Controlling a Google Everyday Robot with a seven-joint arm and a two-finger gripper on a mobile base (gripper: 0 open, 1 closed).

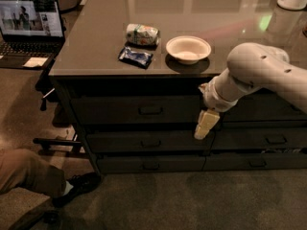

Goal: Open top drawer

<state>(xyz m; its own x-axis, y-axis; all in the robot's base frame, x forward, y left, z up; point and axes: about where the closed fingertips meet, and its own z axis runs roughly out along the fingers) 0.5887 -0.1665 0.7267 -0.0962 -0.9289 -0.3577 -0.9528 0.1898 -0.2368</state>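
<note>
The wide dark grey top drawer sits directly under the front edge of the glossy grey tabletop, in the left column of the cabinet. Its tall front lies flush with the 2 shallower drawers below, so it is fully closed and the pull appears not to have begun. Its small central bar handle is bare, with nothing touching it.

The cream-coloured hand hangs pointing down at the right end of that drawer front, over the seam between the left and right columns. It is well to the right of the handle, and its tip reaches in front of the second drawer. The hand is open, but I cannot tell whether it touches the cabinet face. The thick white arm comes in from the right across the cabinet corner, which probably explains why the hand is off-centre. To catch the bar it would likely need to travel left and rise a little.

On the tabletop rest a white paper bowl, a pale can lying on its side and a dark blue snack packet. All 3 rest above the drawer, so sliding it out should not disturb them.
</note>
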